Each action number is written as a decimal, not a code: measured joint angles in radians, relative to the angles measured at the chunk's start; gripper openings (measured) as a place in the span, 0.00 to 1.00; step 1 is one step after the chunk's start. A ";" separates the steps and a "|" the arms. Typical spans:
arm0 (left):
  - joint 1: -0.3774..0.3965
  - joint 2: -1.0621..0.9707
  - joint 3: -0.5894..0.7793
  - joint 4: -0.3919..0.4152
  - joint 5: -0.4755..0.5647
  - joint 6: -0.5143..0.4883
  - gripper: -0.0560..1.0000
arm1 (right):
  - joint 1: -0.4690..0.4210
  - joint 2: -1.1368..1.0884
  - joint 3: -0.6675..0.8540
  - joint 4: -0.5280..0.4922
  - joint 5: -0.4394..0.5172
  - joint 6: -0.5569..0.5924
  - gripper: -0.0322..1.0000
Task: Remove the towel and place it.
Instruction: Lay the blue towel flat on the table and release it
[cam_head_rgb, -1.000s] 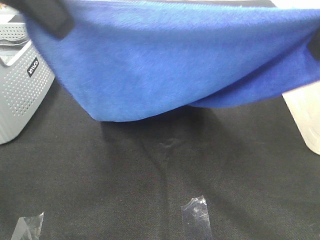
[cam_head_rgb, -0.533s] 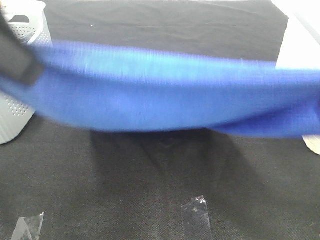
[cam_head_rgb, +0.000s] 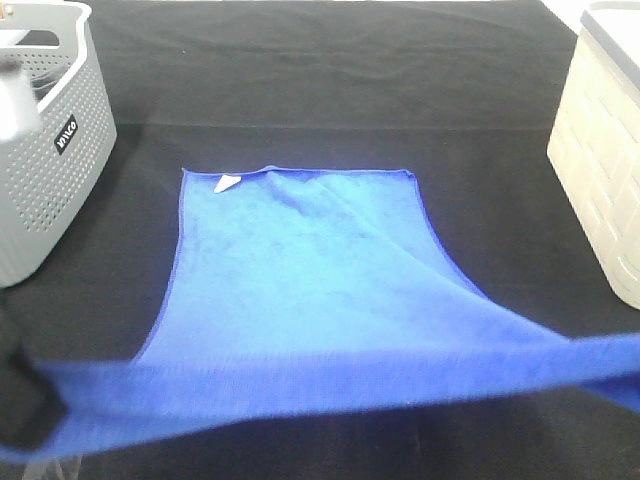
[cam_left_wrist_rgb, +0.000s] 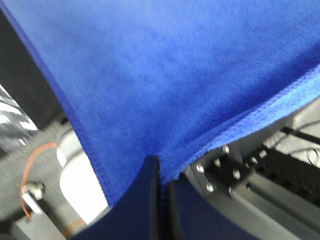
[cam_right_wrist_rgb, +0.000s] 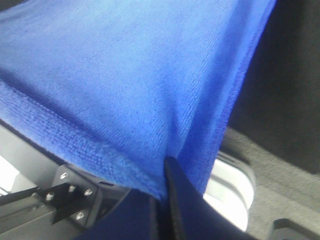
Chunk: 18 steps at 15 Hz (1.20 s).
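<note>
Towel (cam_head_rgb: 300, 270): far part lies flat on the table (cam_head_rgb: 330, 90), roughly midway between the grey basket (cam_head_rgb: 50, 150) on the left and the cream bin (cam_head_rgb: 605, 160) on the right, touching neither. White tag (cam_head_rgb: 228, 182) sits at the far left corner. The near edge is raised off the table and stretched taut across the exterior view, blurred.

Left end effector (cam_left_wrist_rgb: 159, 170): fingers pressed together, pinching the near left corner of the towel at its stitched hem. It shows as a dark shape at the lower left of the exterior view.

Right end effector (cam_right_wrist_rgb: 166, 172): fingers pressed together, pinching the near right corner. The cloth fans out from the pinch.

Towel fills most of both wrist views.
</note>
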 joint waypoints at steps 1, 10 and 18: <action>0.000 -0.002 0.025 -0.007 -0.002 0.000 0.05 | 0.000 -0.005 0.020 0.008 0.000 0.000 0.06; 0.000 0.125 0.051 0.014 -0.071 0.036 0.05 | 0.000 0.275 0.100 -0.036 -0.012 -0.065 0.06; -0.099 0.416 0.057 -0.044 0.010 0.217 0.05 | 0.000 0.355 0.241 0.049 -0.008 -0.174 0.06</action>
